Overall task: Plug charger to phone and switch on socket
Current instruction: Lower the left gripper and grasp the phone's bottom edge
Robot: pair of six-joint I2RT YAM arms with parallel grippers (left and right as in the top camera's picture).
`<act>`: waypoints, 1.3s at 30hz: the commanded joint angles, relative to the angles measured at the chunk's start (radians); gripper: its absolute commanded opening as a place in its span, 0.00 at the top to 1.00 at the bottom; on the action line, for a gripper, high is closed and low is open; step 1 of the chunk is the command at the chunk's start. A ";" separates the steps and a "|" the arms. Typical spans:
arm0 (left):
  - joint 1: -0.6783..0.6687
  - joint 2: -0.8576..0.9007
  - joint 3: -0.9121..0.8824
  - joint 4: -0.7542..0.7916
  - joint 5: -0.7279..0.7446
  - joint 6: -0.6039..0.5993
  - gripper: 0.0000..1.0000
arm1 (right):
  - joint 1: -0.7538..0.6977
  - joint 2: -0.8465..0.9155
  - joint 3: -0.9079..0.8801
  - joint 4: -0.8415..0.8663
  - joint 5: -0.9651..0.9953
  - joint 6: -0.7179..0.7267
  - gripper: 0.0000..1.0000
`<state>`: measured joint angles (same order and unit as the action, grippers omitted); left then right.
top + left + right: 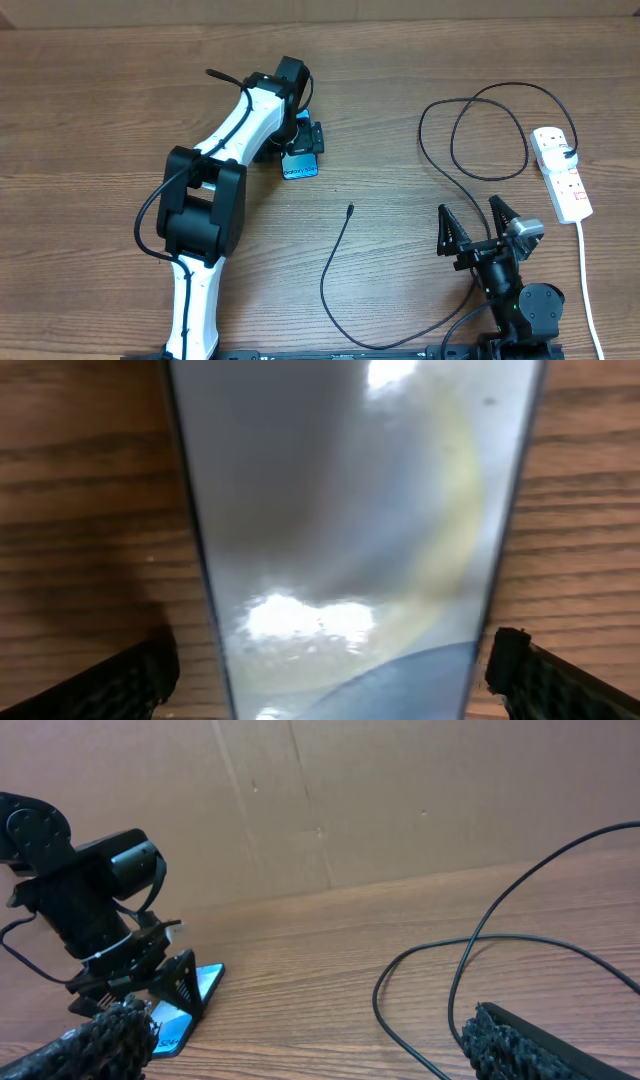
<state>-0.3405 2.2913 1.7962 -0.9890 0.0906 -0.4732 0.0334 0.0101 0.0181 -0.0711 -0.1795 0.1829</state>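
Observation:
The phone (300,165) lies on the table left of centre, light-blue screen up, half covered by my left gripper (300,138). In the left wrist view the phone (350,530) fills the frame, and the open fingers of the left gripper (335,675) sit on either side of it without touching. The charger's black cable (335,262) lies loose with its connector tip (350,209) at mid-table. It loops to a plug in the white socket (562,172) at the right. My right gripper (478,228) is open and empty near the front edge. The cable also shows in the right wrist view (460,970).
The socket's white cord (586,280) runs down the right side to the front edge. A brown cardboard wall (400,800) stands behind the table. The left arm (205,210) stretches across the left half of the table.

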 commanded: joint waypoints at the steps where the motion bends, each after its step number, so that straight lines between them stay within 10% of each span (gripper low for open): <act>1: 0.007 0.074 -0.016 0.031 0.203 -0.019 0.01 | -0.001 -0.007 -0.010 0.005 -0.002 -0.001 0.00; 6: 0.039 0.074 -0.016 0.073 0.349 -0.109 0.00 | -0.001 -0.007 -0.010 0.005 -0.002 -0.001 0.00; 17: 0.025 0.074 -0.016 0.010 0.086 -0.140 0.00 | -0.001 -0.007 -0.010 0.005 -0.002 -0.001 0.00; 39: -0.002 0.074 -0.061 -0.025 0.055 -0.140 0.04 | -0.001 -0.007 -0.010 0.005 -0.002 -0.001 0.00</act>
<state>-0.3355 2.2936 1.8023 -1.0199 0.1638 -0.6010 0.0334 0.0101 0.0181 -0.0711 -0.1795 0.1829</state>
